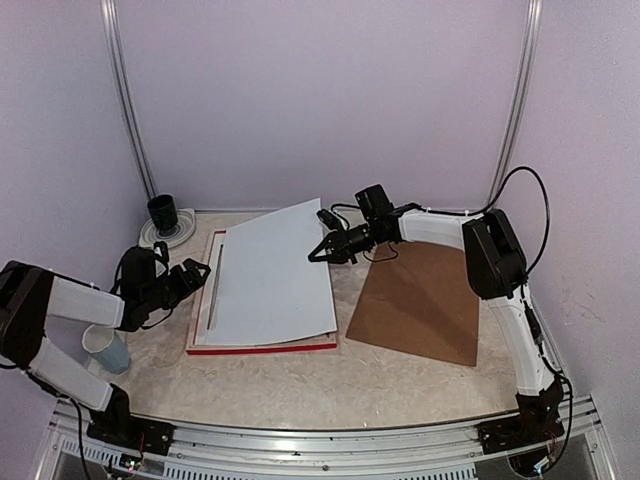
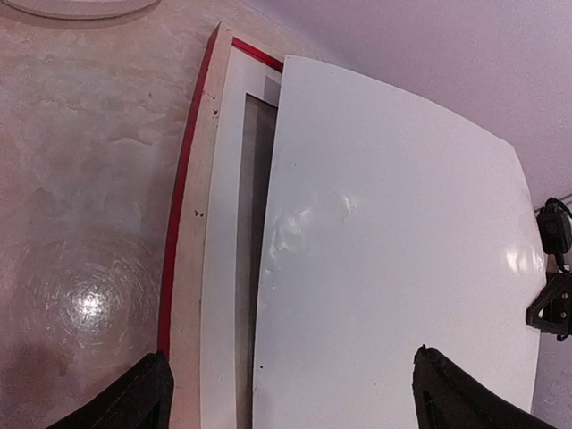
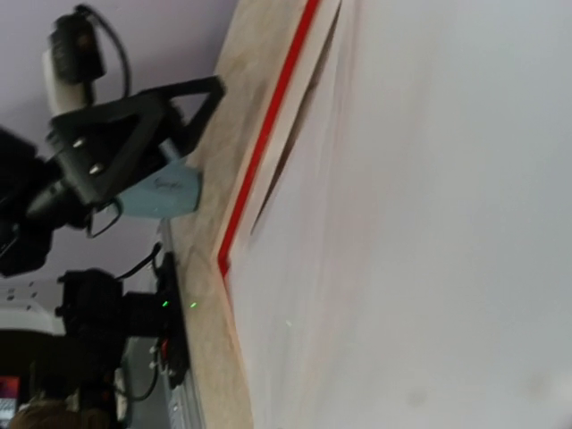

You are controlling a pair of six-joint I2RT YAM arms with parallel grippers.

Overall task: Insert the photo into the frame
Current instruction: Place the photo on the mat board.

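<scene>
Item: the photo [image 1: 275,270]; white side shown upward; laid askew over the frame [image 1: 260,346], most of it covered, the right edge lifted clear of the table [image 1: 300,385].
The frame: laid flat, pale wood upward, red outer edge seen at left and near sides; a white mat board [image 2: 219,268] is seen inside it, left strip uncovered.
Left gripper [image 1: 200,272]: placed just beside the frame's left side; fingers [image 2: 147,393] spread wide, nothing grasped.
Right gripper [image 1: 322,250]: clenched on the photo's raised right edge.
Also listed: brown backing board [image 1: 420,300], right of the frame; pale cup [image 1: 106,350]; dark cup [image 1: 163,210] on a white plate [image 1: 182,237].
</scene>
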